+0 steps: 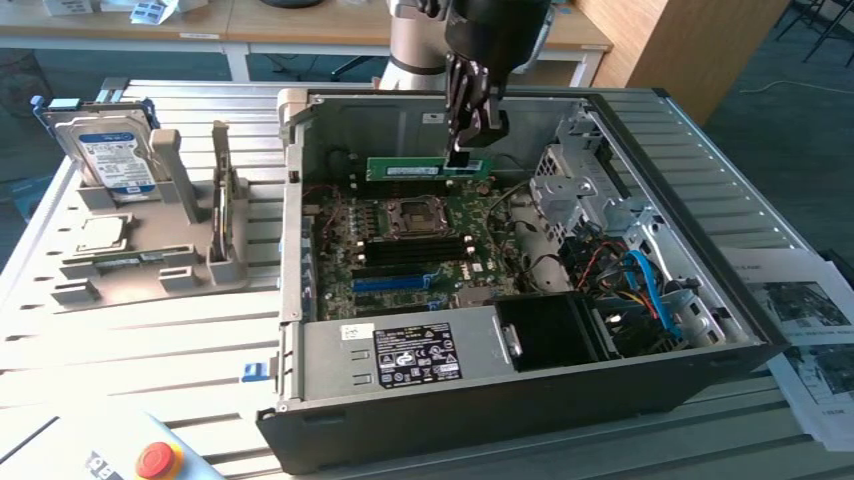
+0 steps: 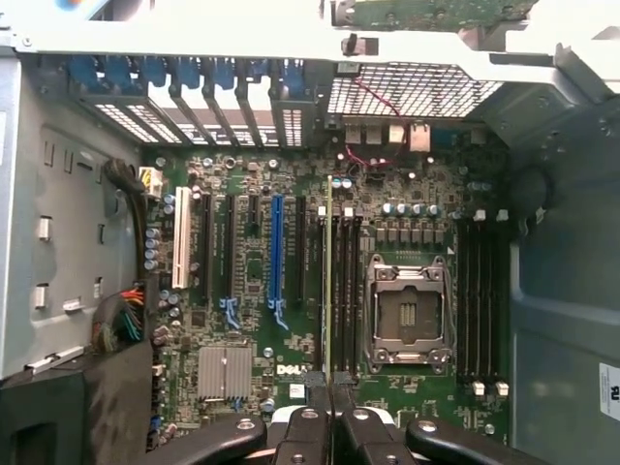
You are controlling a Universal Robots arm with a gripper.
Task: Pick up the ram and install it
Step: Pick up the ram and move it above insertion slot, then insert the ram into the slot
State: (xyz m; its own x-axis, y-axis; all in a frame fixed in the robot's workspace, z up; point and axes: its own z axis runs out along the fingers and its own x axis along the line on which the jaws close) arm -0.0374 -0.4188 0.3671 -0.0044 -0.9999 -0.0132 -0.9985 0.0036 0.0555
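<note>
The claw (image 2: 327,392) clamps the ram (image 2: 328,281), which hangs edge-down just beneath it over the motherboard (image 2: 247,291). Installing is in hand, I judge; seating calls for squaring its edge to one slot.

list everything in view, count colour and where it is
ram: 1, green, gripped by the tool over the motherboard
computer case: 1, black and silver, open, middle of the table
motherboard: 1, green, inside the computer case
processor socket: 1, silver, on the motherboard
holder: 1, grey, exterior view's left
hard drive: 1, silver and blue, upright in the holder
processor chip: 1, silver, on the holder
stop button: 1, red, exterior view's left, near edge
papers: a few, printed, exterior view's right
table: 1, silver, slatted
tool: 1, black, shut on the ram
</note>
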